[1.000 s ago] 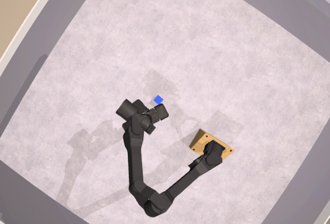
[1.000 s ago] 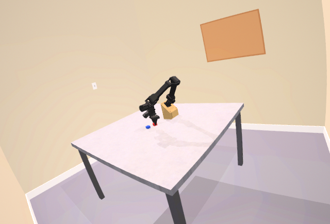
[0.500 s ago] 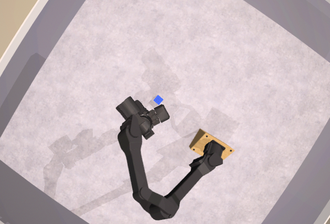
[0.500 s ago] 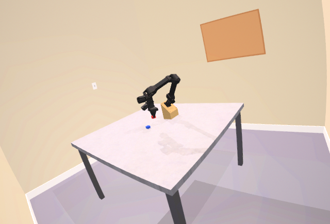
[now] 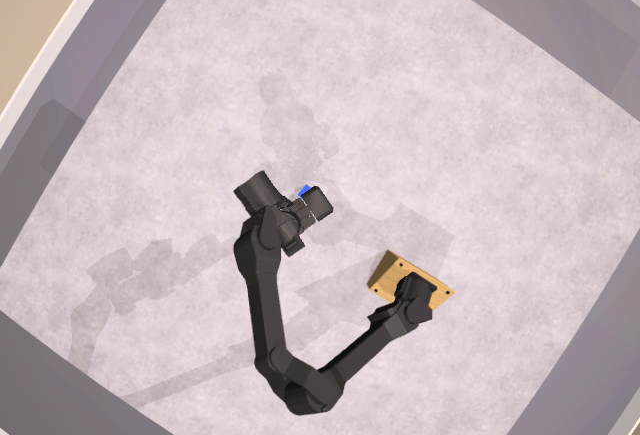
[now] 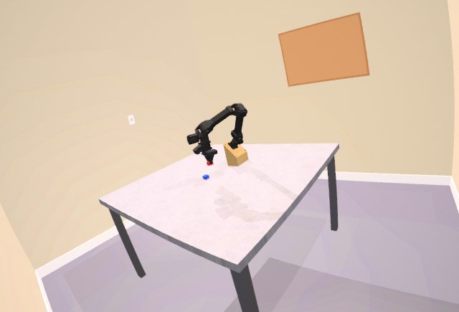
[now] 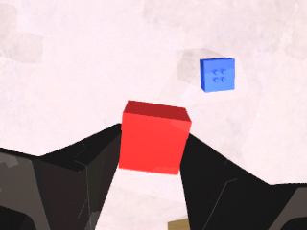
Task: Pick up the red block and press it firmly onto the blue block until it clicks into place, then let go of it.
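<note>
The robot arm (image 5: 266, 311) (image 6: 222, 114) arches over the table (image 5: 413, 110) (image 6: 237, 249), its gripper (image 6: 209, 162) (image 7: 153, 136) pinching the red block (image 6: 209, 163) (image 7: 153, 144) aloft by opposite sides, presumably keeping its underside free for the studded blue block (image 5: 305, 191) (image 6: 205, 176) (image 7: 218, 75), which rests on the tabletop, studs up.

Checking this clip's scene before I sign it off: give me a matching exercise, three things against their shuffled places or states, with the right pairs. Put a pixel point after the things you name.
1. Red block (image 7: 154, 144)
2. Blue block (image 5: 304, 191) (image 6: 205, 176) (image 7: 218, 75)
3. Wooden base (image 5: 383, 271) (image 6: 232, 157) (image 7: 178, 224)

A. Resting on the table (image 5: 413, 110) (image 6: 192, 204) (image 7: 86, 96), studs facing up
B. Bearing the foot of the arm (image 5: 266, 290) (image 6: 241, 121)
C. Held between the gripper's (image 6: 209, 162) (image 7: 154, 149) fingers, above the table

Right pairs: 1-C, 2-A, 3-B.
</note>
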You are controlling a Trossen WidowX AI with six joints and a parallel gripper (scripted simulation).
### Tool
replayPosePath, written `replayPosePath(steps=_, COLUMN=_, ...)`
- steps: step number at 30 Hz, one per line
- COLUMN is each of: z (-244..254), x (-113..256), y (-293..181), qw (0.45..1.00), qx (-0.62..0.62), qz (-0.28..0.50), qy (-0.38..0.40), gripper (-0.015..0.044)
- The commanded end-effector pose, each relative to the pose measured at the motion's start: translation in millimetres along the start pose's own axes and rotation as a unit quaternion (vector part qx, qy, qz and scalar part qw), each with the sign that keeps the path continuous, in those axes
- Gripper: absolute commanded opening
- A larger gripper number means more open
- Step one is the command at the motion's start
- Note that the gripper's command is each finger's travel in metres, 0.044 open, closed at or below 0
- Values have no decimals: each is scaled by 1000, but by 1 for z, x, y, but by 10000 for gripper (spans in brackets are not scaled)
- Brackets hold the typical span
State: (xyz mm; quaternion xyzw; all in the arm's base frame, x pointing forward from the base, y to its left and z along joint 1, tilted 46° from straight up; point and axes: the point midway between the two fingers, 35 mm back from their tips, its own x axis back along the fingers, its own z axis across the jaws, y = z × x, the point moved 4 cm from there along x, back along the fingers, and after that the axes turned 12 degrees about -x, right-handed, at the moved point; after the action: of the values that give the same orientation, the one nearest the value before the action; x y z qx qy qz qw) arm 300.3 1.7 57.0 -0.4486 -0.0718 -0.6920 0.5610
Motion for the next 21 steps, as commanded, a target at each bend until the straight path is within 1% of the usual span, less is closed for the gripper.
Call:
replayPosePath(steps=1, z=-15, x=-11, y=12, qw=999, qx=35, qz=1, qy=-2, gripper=0)
replayPosePath(steps=14, z=-57, x=-42, y=40, qw=992, qx=126, qz=1, qy=-2, gripper=0)
replayPosePath(steps=21, z=-58, x=-44, y=41, qw=992, qx=130, qz=1, qy=-2, gripper=0)
